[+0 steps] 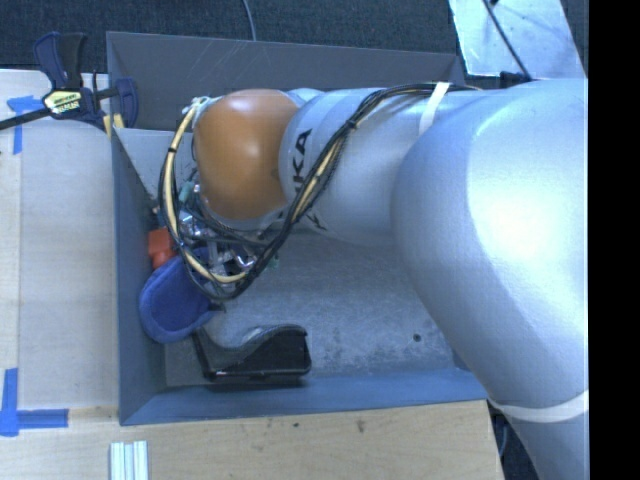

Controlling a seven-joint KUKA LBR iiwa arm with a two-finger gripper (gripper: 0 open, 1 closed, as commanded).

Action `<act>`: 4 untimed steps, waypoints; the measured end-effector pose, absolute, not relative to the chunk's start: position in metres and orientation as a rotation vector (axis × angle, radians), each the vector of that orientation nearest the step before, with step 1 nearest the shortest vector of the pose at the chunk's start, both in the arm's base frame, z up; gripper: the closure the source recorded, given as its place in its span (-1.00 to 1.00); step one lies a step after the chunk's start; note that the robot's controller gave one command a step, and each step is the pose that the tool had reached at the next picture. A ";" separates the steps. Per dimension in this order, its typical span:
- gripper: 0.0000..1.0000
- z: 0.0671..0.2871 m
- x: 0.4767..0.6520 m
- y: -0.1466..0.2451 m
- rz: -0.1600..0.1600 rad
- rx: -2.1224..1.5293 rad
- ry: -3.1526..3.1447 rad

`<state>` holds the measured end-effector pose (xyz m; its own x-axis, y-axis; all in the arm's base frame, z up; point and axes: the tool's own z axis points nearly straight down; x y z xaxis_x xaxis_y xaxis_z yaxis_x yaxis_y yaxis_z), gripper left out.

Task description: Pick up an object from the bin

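Blue cup (168, 306) sits against the left wall of the bin (360, 308), just beside the lowered gripper (222, 260). A small orange block (158, 246) lies farther back and a black thing (258, 353) nearer. Open or closed, I cannot tell. Nothing appears lifted yet, so grasping and raising likely remain.

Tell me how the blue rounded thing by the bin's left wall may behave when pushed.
The blue rounded thing looks hollow and cup-like, so it is probably light. Its curved side may let it rock or roll. The bin wall beside it would likely stop it.
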<state>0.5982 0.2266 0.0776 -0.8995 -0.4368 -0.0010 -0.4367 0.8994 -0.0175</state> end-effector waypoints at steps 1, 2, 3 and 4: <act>-1.00 0.079 0.600 0.225 -0.026 -0.697 3.056; -1.00 0.080 0.600 0.225 -0.025 -0.692 3.055; 1.00 0.084 0.602 0.223 -0.030 -0.690 3.051; 1.00 0.143 0.605 0.223 0.001 -0.688 3.055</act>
